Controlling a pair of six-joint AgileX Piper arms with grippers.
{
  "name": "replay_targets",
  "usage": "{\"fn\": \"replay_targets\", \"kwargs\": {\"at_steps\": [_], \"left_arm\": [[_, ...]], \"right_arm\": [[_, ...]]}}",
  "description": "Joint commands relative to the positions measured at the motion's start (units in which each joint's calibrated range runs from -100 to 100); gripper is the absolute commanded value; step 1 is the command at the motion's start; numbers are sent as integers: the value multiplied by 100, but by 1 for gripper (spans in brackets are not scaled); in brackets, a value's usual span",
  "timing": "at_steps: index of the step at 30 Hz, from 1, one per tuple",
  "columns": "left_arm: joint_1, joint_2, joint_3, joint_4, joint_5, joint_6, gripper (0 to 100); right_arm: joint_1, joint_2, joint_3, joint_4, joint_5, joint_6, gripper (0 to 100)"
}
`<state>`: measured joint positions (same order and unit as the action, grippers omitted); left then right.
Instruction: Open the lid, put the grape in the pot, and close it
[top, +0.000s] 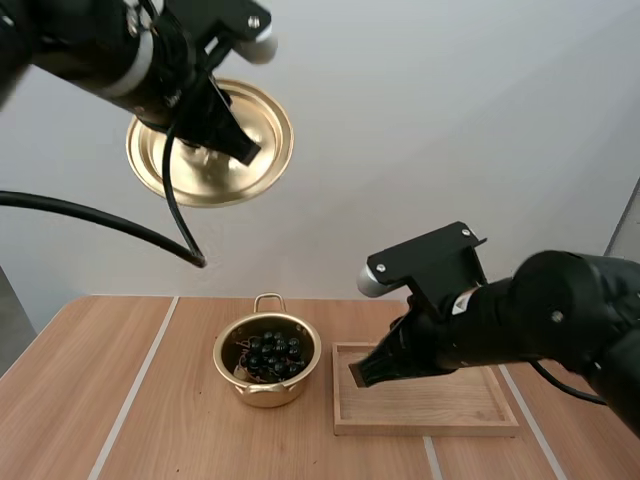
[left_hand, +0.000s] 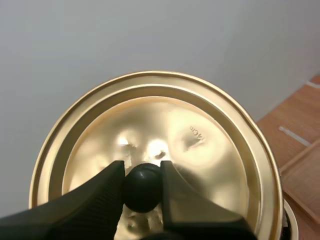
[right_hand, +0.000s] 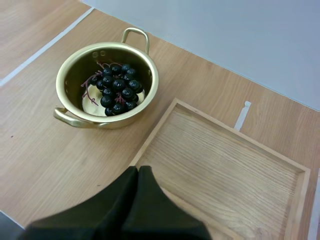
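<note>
Step in hand: with the grapes in and the lid off, I judged I was at the closing step
Lid: the round gold metal lid (top: 262, 120) hung high over the pale wooden tabletop (top: 100, 380), well apart from the pot and tipped up, knob side toward the high camera
Left gripper (top: 240, 150): its fingers stood a little apart, clamped on the lid's round black knob (left_hand: 142, 187), one finger on each side
Grapes: the bunch of dark grapes (top: 270, 352) lay inside the small gold two-handled pot (top: 265, 392), which stood just beside the shallow wooden tray (top: 430, 405)
Right gripper (top: 365, 372): its fingers were pressed together on nothing, hovering over the tray end nearest the pot
Next move: I reckoned the lid needed bringing down, levelling and centring over the pot's rim before I let go
</note>
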<state>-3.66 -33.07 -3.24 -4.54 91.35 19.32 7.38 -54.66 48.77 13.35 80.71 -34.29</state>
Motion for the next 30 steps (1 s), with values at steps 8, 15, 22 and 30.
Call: {"fn": "replay_targets", "kwargs": {"at_steps": [8, 15, 22, 30], "left_arm": [[-29, 878, 2112, -692, -662, 841, 0], [-29, 1506, 2667, -1109, -841, 1281, 0], [-29, 2392, 2683, -1124, -1020, 1289, 0], [-29, 3088, 2695, -1317, -1272, 1448, 0]], "right_arm": [[-83, -1826, 192, -131, 1411, 186, 0], [-144, -1967, 192, -19, 1516, 186, 0], [-144, -1968, 192, 7, 1516, 186, 0], [-144, -1968, 192, 7, 1516, 186, 0]]}}
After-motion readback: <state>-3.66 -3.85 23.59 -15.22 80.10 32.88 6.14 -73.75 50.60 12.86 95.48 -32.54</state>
